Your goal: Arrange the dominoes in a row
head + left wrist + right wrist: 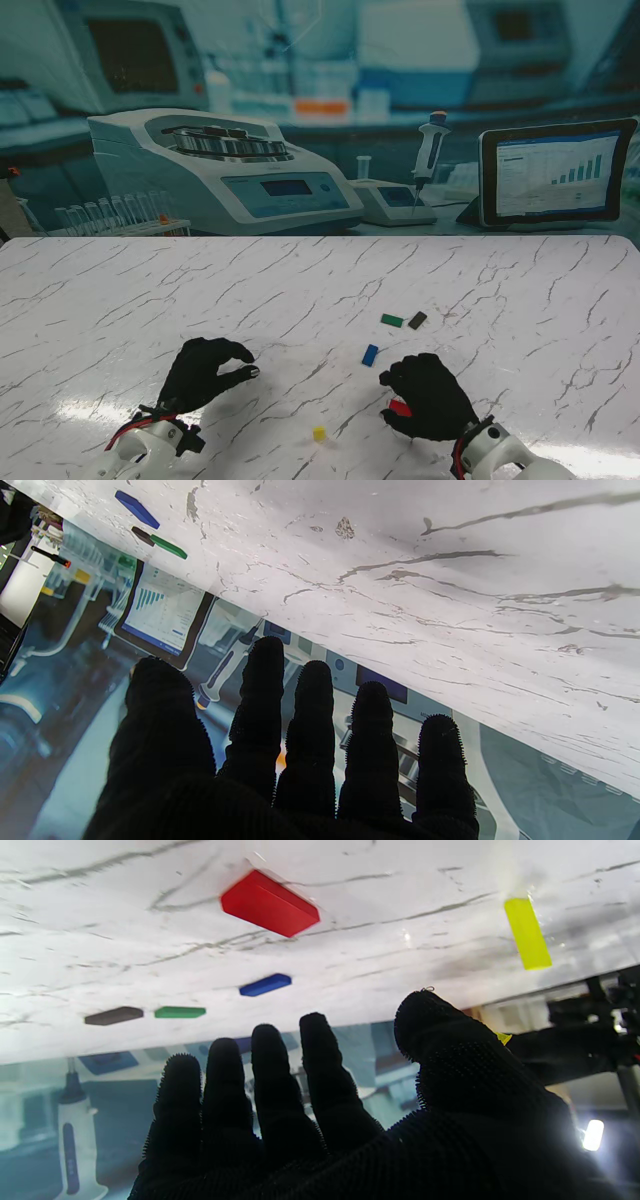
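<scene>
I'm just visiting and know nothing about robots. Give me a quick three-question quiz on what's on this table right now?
1. How many dominoes lie on the table?
2. True or false: the green domino touches the blue domino.
3. Which domino is closest to the right hand: A) yellow, B) red, C) brown?

Key:
1. Five.
2. False; there is a gap between them.
3. B. The red one lies flat by the hand's fingers, not held. The left hand holds nothing either.
</scene>
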